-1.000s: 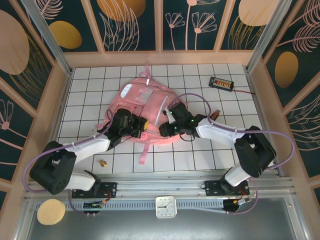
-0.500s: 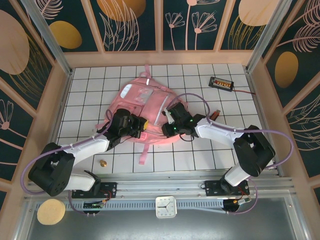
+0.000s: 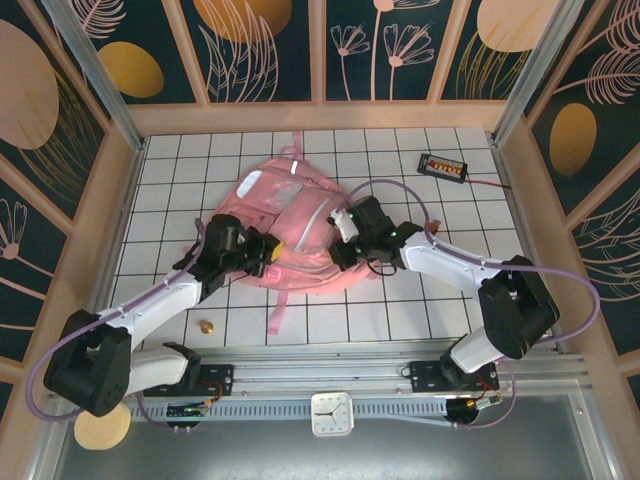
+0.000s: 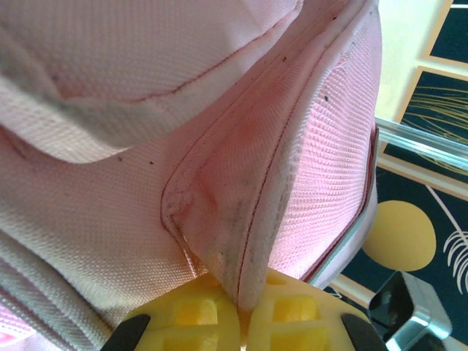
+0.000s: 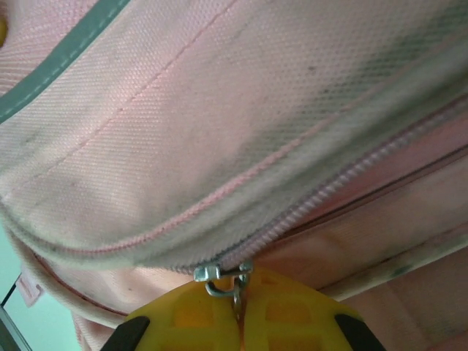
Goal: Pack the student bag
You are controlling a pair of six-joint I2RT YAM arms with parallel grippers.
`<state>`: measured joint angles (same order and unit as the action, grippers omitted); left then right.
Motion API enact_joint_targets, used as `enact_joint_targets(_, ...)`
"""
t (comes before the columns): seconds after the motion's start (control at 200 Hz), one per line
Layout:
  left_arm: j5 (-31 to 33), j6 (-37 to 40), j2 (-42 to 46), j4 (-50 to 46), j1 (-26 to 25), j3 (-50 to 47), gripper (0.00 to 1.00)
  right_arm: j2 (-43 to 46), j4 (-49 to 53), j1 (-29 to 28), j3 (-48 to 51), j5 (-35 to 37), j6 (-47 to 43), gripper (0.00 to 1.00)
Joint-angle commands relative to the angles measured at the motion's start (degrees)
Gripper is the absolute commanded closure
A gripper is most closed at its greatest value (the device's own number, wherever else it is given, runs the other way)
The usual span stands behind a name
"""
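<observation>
Left fingers (image 4: pixel 183 318) are pinching shut on a raised fold of pink fabric at the edge of the student bag (image 3: pixel 290 215); the fold is standing between the two yellow pads. Right fingers (image 5: pixel 292 318) are clamping shut on the small metal zipper pull (image 5: pixel 223 278), which is sitting right at the seam where the pads meet, at the end of the zipper (image 5: pixel 329 194).

We are reading the bag as lying flat on the white gridded desk (image 3: pixel 170 180), roughly in the middle, between the two arms, with one strap (image 3: pixel 279 305) trailing toward the near edge.

Step in hand, as we are judging it: working the zipper while the left side anchors the cloth.

Risks we are noting:
- The pull is thin and is being held only at the pad tips, so a sideways tug could slip it free.
- The left hold is on loose cloth. If that fold slides out, the whole bag is likely to drag after the right arm instead of the slider running.
- Slack fabric beside the teeth could jam the slider.
- Pulling off the zipper's line could bind it.
</observation>
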<state>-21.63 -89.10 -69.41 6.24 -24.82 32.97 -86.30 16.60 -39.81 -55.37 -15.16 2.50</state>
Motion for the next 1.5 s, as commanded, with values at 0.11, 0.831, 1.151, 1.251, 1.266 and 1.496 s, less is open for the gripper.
enact_joint_targets(0.11,2.83,9.29,-0.38,-2.57,8.7,-1.17,1.0,-2.11,8.71,3.76,-4.29,4.34,-3.99,1.0)
enact_joint_targets(0.831,-1.49,26.74,-13.09,-14.43,11.84,18.88,0.41,-6.71,3.6,-1.8,-8.7,-1.28,8.55,1.0)
enact_joint_targets(1.151,-2.77,10.8,3.15,-7.22,8.4,5.28,0.37,-11.68,4.55,-4.44,-16.92,-4.44,9.06,1.0)
enact_joint_targets(1.251,-1.36,7.93,3.11,-4.56,5.93,5.32,0.37,-12.29,5.69,-5.15,-17.7,-4.68,8.67,1.0)
enact_joint_targets(1.266,-1.17,7.54,2.87,-4.12,5.56,5.42,0.37,-12.35,5.79,-5.3,-17.74,-4.7,8.62,1.0)
enact_joint_targets(1.496,0.67,2.23,-0.66,3.75,1.91,2.91,0.39,-13.41,7.1,-6.93,-20.62,-4.64,8.6,1.0)
